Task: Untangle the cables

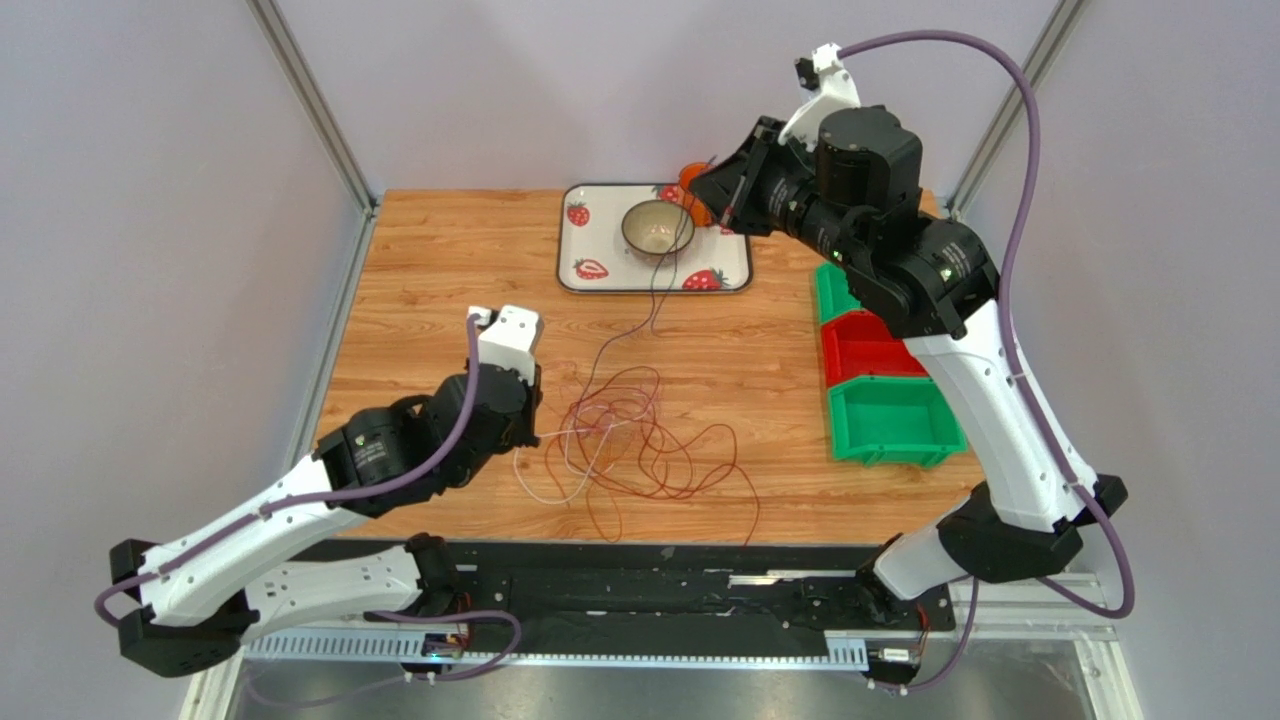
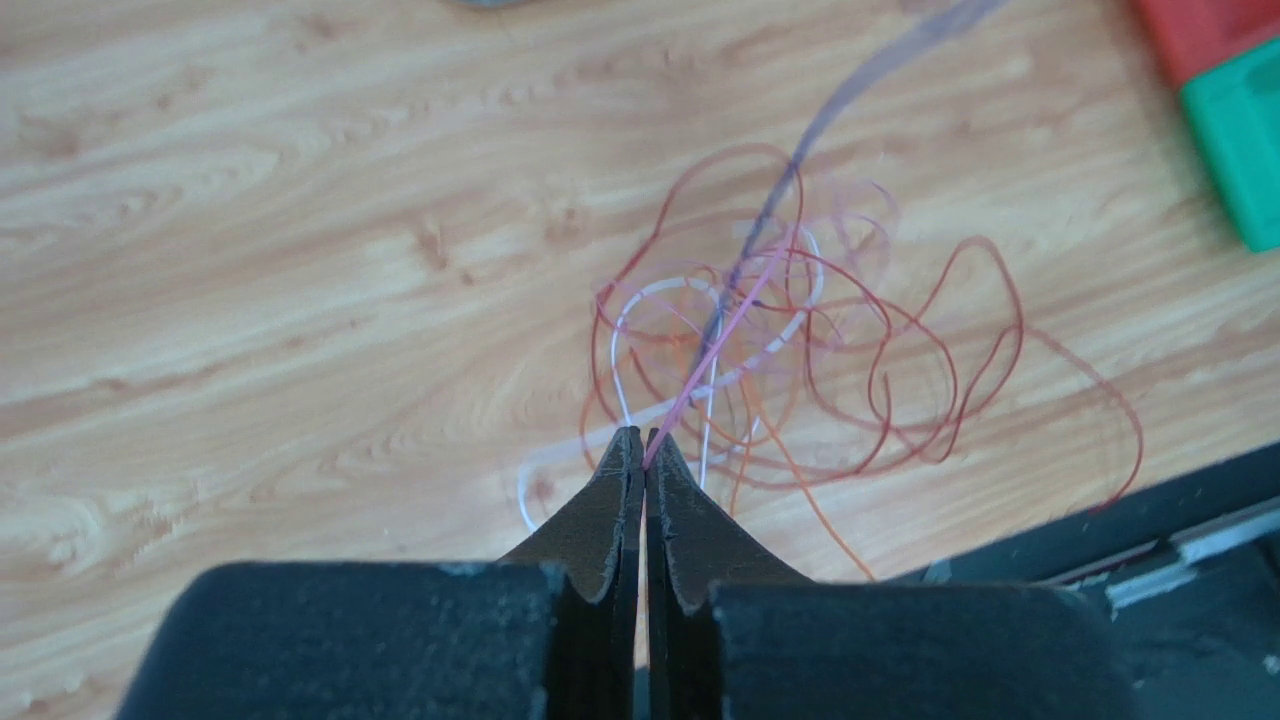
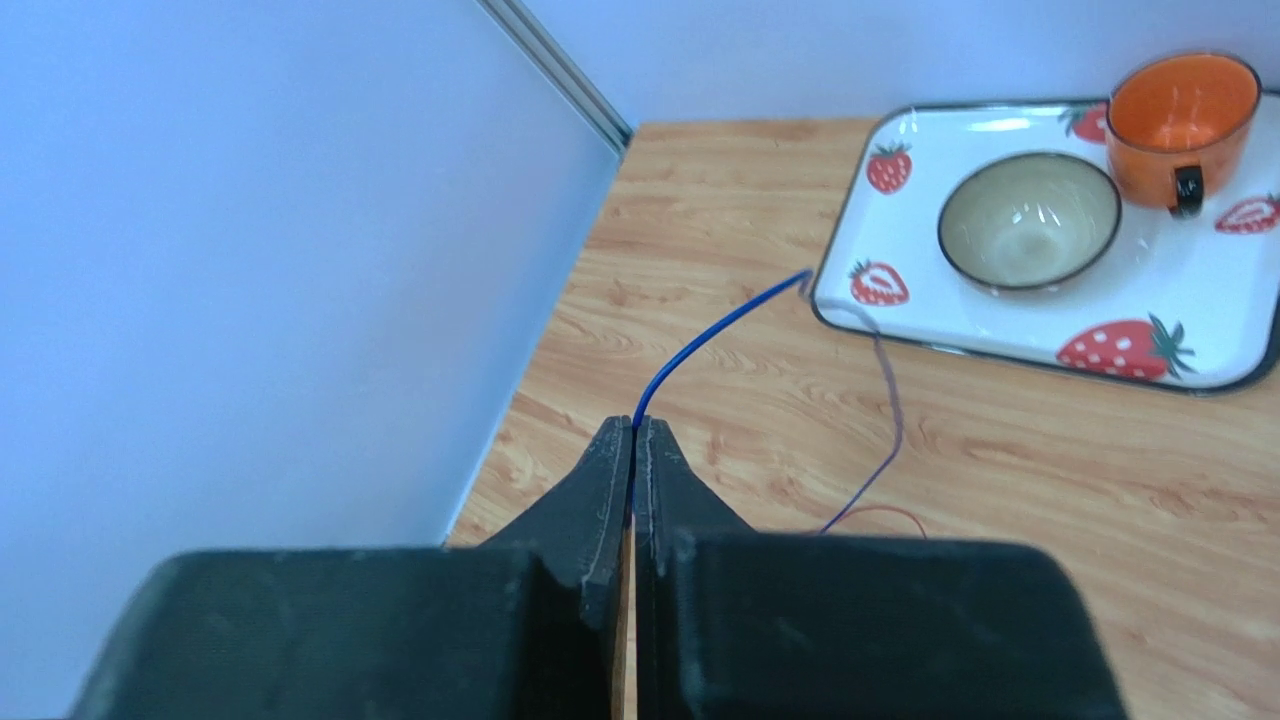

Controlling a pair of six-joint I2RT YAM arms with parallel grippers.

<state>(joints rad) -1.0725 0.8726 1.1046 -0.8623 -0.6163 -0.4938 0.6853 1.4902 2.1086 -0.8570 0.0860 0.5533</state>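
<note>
Bins (image 1: 872,360) right of cables (image 1: 639,443), tray (image 1: 601,240) beyond

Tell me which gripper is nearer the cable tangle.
Left. The left gripper pinches a strand at the cable tangle; the right gripper is raised beside the strawberry tray.

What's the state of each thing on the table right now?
left tool: shut on a pink strand
right tool: shut on a blue strand, raised
cables: tangled, loose heap on table
bowl: upright, empty, on tray
mug: upright, on tray
green bin: empty
</note>
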